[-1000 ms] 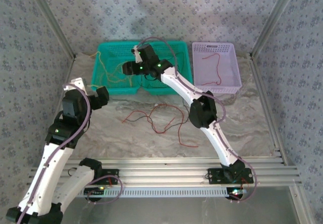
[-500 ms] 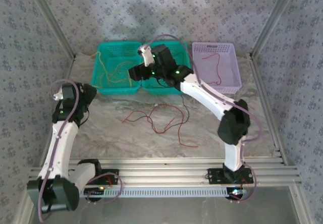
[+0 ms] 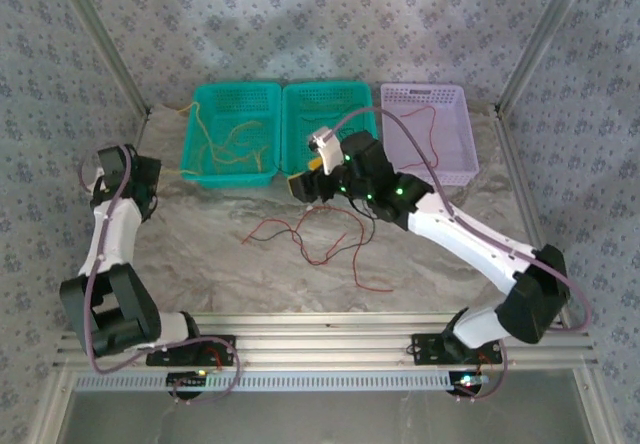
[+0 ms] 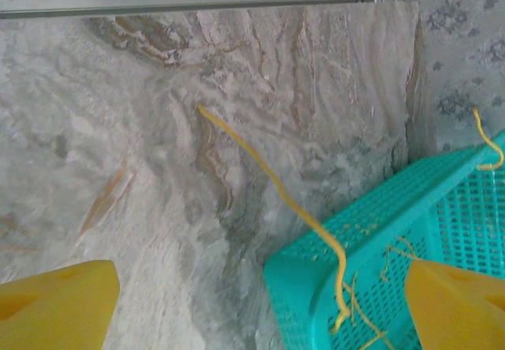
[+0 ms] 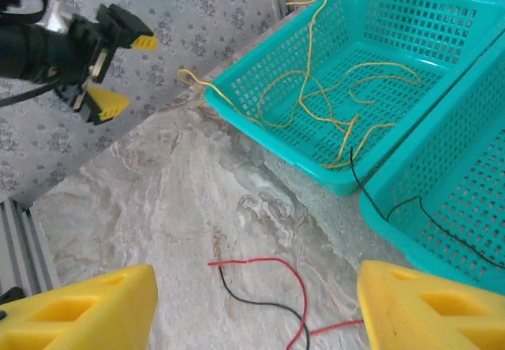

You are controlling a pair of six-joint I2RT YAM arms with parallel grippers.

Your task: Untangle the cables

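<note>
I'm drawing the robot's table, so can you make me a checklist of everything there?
Surface: marbled table, flat.
Job's things: yellow cables in left basket, one end trailing onto table; red cable in lilac basket; red-black tangle on table, black strand reaching into middle basket.
Clutter: nothing seen.
Grippers: left fingers open, empty, by left basket's corner; right fingers open, empty, above table.
Cables: lilac hoses along both arms.
Surroundings: patterned walls, metal rails in front.

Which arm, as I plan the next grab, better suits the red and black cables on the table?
Right. The right gripper, open, hangs near the red and black cables; the left gripper sits at the left edge of the table, over a yellow cable.
</note>
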